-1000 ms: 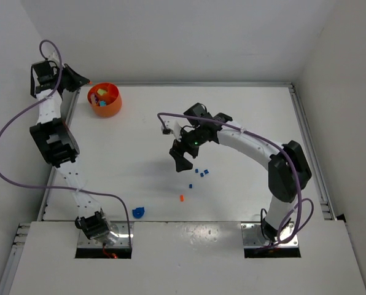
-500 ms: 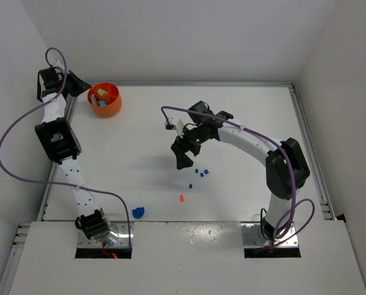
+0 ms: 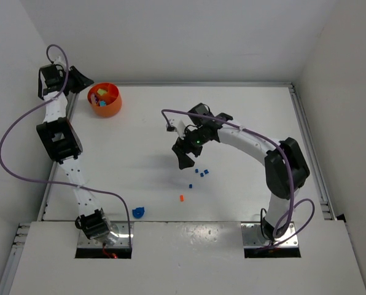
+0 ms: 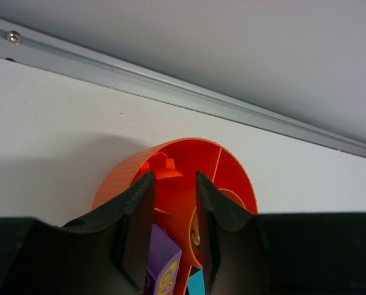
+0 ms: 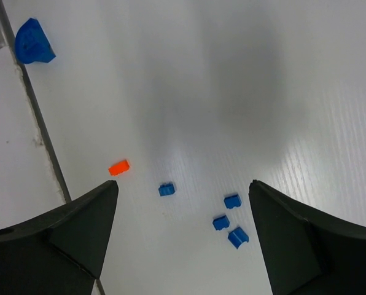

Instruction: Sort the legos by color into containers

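Note:
The orange bowl stands at the far left and holds purple, teal, green and orange legos. My left gripper hovers at its left rim. In the left wrist view the left gripper is open and empty over the bowl, with a purple piece below it. My right gripper is wide open above the loose legos. In the right wrist view the right gripper frames several small blue pieces and one orange piece.
A larger blue piece lies near the table's front edge by the left arm's base; it also shows in the right wrist view. A metal rail runs along the back wall behind the bowl.
My left wrist has shifted slightly back and right at the bowl's rim. My right gripper has moved a little to the right, staying open over the blue pieces.

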Controlling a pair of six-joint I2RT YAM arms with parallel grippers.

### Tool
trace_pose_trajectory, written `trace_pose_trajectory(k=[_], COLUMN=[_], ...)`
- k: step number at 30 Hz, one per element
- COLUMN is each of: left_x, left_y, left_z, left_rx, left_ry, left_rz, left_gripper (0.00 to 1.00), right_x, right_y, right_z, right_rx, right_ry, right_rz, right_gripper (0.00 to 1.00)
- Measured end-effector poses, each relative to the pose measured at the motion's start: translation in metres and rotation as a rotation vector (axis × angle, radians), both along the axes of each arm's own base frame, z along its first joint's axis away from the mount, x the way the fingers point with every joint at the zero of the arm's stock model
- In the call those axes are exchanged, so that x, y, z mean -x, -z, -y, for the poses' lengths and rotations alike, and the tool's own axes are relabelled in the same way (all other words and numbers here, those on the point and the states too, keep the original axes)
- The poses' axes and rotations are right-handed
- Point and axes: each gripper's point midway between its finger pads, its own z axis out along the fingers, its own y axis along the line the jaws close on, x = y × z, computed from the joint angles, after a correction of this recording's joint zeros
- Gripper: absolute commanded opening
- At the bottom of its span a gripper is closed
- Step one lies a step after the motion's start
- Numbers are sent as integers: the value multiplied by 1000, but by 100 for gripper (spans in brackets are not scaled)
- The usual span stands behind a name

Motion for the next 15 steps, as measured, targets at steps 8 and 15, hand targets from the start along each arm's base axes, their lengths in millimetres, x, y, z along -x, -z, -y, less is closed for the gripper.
trace_pose_trajectory(k=[8, 15], left_x=[17, 148], left_y=[-51, -213], left_z=[10, 83], left_rx=[-19, -136], left_ry=[17, 187], left_rz=[46, 258], left_gripper=[44, 59], right_x=[27, 77], right_y=[10, 15], right_z=[34, 38], right_rx=[72, 91], right_ry=[-55, -307], right_rz=[73, 121], right_gripper=[78, 67])
